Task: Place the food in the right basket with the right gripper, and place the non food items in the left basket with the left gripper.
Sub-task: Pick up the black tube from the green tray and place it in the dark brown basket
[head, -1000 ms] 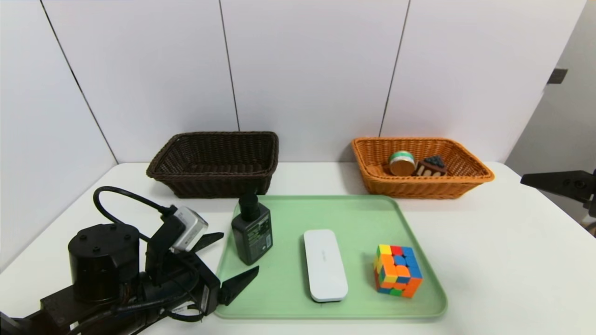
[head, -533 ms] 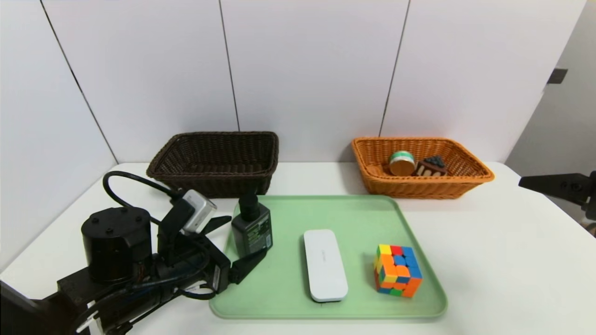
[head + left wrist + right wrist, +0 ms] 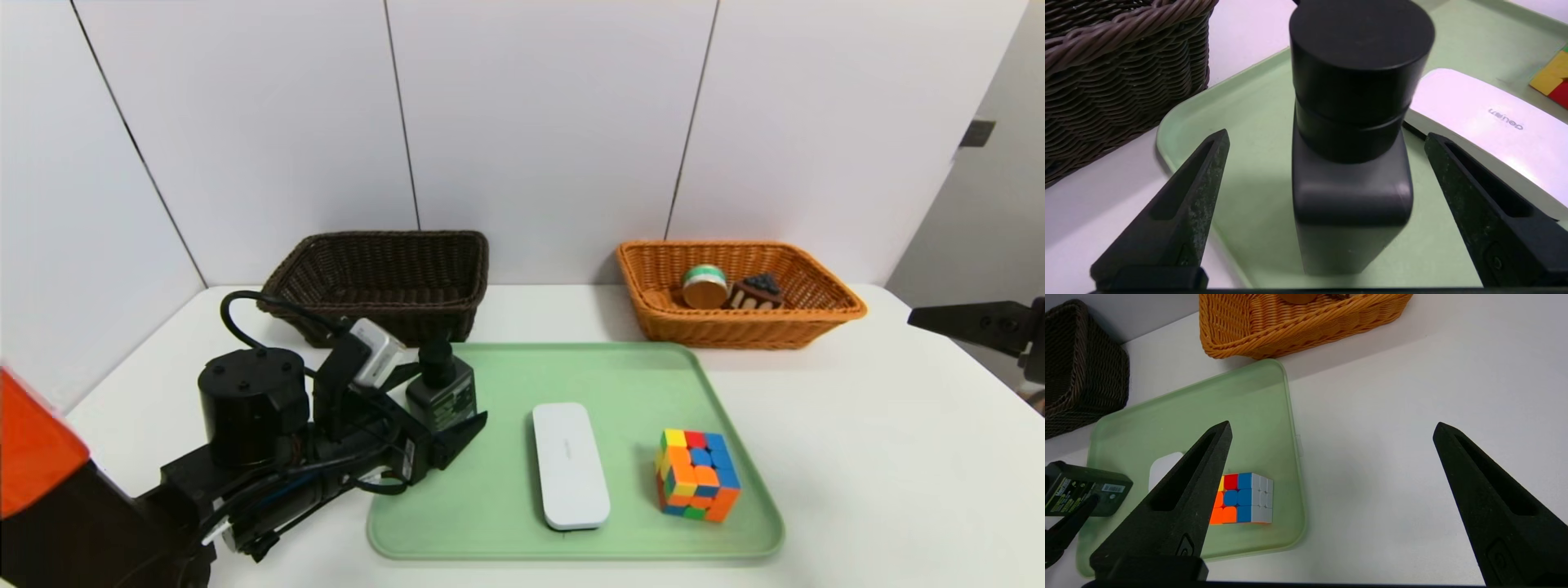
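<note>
The left tool (image 3: 1327,139) is wide open around the dark, boxy bottle (image 3: 1351,192) with a round cap, on the smooth green tray (image 3: 718,523). The white case (image 3: 1490,134) beside it reads "deli". The right tool (image 3: 1331,433) hangs wide open over the white worktop (image 3: 1392,416), holding nothing.

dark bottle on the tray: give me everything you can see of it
The bottle is dark grey-green, squarish in body with rounded shoulders and a wide black round cap; it looks like plastic. A label with pale print and a barcode covers its front. It stands upright, cap on, at the left rear of the green tray, just in front of the dark basket, left of the white case. The open left gripper straddles it, one finger on each side, neither touching. Only the tray touches it.
</note>
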You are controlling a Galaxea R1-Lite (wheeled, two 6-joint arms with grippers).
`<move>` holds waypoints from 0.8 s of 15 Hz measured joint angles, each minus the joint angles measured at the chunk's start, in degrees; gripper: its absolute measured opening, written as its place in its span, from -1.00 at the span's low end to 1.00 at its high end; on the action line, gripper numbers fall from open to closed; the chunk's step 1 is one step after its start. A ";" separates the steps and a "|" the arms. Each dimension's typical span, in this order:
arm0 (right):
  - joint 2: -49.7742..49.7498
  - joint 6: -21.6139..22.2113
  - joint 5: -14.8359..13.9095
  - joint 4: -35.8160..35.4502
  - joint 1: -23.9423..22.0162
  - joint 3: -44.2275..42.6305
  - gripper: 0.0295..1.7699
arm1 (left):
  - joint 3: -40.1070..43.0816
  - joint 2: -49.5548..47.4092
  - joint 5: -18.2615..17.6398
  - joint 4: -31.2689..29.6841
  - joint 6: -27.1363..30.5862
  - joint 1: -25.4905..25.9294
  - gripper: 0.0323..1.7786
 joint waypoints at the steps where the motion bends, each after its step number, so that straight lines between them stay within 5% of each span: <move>1: 0.09 -0.02 0.05 0.00 -0.05 0.09 0.92 | -0.05 0.80 0.10 -1.02 -0.11 0.02 0.90; 12: 1.02 -0.55 0.48 0.00 -0.07 0.22 0.92 | -1.57 3.67 0.22 -1.27 -0.11 0.05 0.90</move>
